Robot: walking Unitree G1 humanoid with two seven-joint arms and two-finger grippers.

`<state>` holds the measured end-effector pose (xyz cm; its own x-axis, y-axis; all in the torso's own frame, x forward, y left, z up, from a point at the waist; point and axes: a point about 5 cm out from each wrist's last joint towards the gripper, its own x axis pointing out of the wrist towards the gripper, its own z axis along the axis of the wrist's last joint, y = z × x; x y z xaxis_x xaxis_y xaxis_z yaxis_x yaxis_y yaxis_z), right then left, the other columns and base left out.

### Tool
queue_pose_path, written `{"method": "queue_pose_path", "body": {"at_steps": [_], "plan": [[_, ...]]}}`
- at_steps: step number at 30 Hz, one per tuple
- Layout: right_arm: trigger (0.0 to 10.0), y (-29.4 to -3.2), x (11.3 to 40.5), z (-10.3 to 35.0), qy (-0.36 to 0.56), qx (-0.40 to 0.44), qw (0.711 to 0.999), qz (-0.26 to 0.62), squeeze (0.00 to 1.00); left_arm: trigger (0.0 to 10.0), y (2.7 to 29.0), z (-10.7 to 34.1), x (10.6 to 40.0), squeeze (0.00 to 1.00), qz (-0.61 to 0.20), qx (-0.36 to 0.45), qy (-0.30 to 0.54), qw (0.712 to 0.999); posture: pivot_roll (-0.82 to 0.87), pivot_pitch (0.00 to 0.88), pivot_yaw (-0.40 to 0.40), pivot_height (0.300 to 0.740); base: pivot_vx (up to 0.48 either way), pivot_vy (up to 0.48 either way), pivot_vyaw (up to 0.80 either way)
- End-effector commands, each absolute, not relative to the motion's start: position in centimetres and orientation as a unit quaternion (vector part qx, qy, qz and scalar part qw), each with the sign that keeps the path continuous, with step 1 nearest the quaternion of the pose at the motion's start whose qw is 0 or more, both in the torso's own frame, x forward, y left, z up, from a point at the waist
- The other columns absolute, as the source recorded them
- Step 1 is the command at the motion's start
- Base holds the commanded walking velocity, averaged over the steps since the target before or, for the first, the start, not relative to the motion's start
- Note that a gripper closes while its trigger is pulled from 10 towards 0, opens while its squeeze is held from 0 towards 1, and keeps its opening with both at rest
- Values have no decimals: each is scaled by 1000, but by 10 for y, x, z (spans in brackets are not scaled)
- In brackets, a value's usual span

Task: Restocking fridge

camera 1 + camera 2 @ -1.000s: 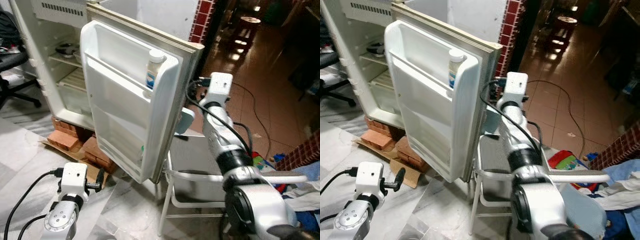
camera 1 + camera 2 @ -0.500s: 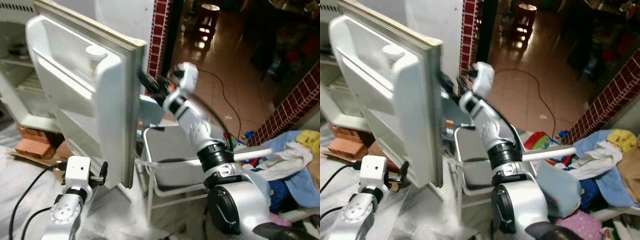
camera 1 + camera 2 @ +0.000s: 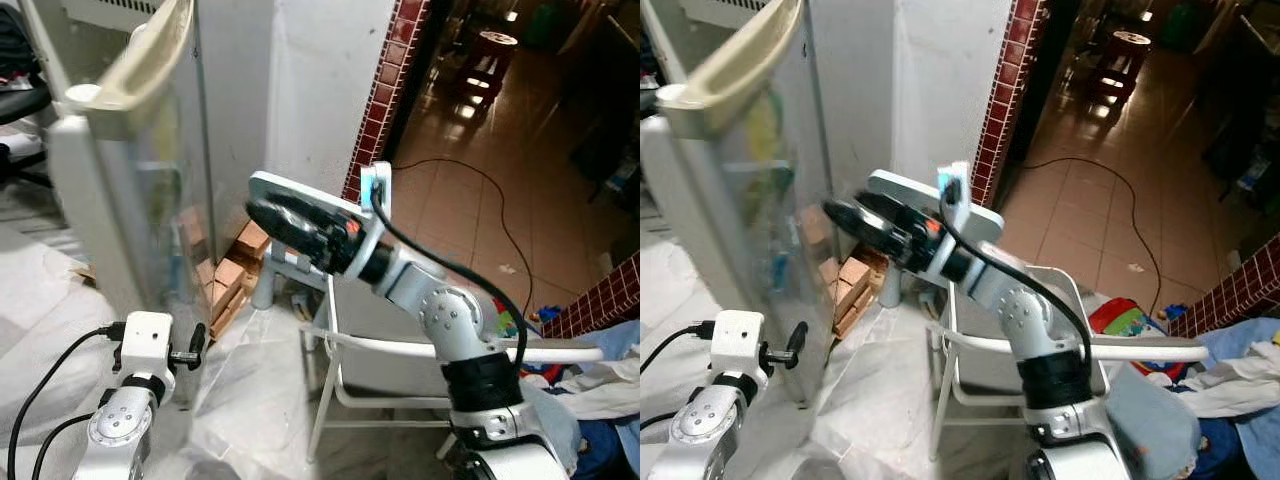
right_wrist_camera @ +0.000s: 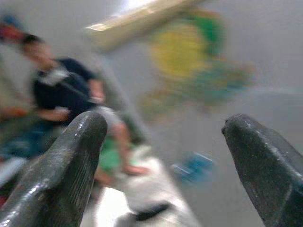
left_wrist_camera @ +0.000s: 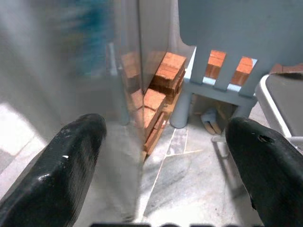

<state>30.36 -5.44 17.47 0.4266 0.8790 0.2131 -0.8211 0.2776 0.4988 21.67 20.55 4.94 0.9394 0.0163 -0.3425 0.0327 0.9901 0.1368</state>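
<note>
The white fridge door (image 3: 120, 190) stands edge-on at the left, its outer face with blurred stickers turned toward me. My right gripper (image 3: 845, 218) reaches left from the outstretched arm and sits close to that outer face; whether it touches I cannot tell. In the right wrist view its fingers (image 4: 71, 156) stand wide apart and open with nothing between them, before the blurred stickered door. My left gripper (image 3: 197, 345) hangs low by the door's bottom edge, open and holding nothing, and the left wrist view looks at the door (image 5: 71, 71) and stacked bricks (image 5: 163, 75).
Bricks (image 3: 235, 265) are stacked on the floor under the fridge. A light blue plastic chair (image 5: 236, 38) and a white metal chair frame (image 3: 400, 350) stand right of the door. Clothes (image 3: 600, 390) lie at the right. A cable (image 3: 490, 200) crosses the tiles. A seated person (image 4: 61, 90) is blurred.
The camera has swung. The door has turned from wide open, with its inner shelves and a bottle showing, to edge-on. My right arm has swept left along the door's outer side.
</note>
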Motion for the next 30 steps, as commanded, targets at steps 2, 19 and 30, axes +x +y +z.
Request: {"method": "queue_pose_path", "body": {"at_steps": [2, 19, 30], "plan": [[10000, -71, 312, 155, 72, 215, 859, 459, 0, 10000, 204, 53, 221, 0, -14, 71, 165, 984, 251, 0, -112, 740, 0, 0, 0], [10000, -136, 294, 103, 45, 73, 985, 151, 0, 10000, 204, 64, 234, 0, -25, 70, 116, 990, 198, 0, -89, 740, 0, 233, 0], [10000, -135, 294, 101, 30, 71, 990, 122, 0, 10000, 201, 66, 236, 0, -35, 63, 102, 992, 198, 0, -87, 740, 0, 480, 0]]}}
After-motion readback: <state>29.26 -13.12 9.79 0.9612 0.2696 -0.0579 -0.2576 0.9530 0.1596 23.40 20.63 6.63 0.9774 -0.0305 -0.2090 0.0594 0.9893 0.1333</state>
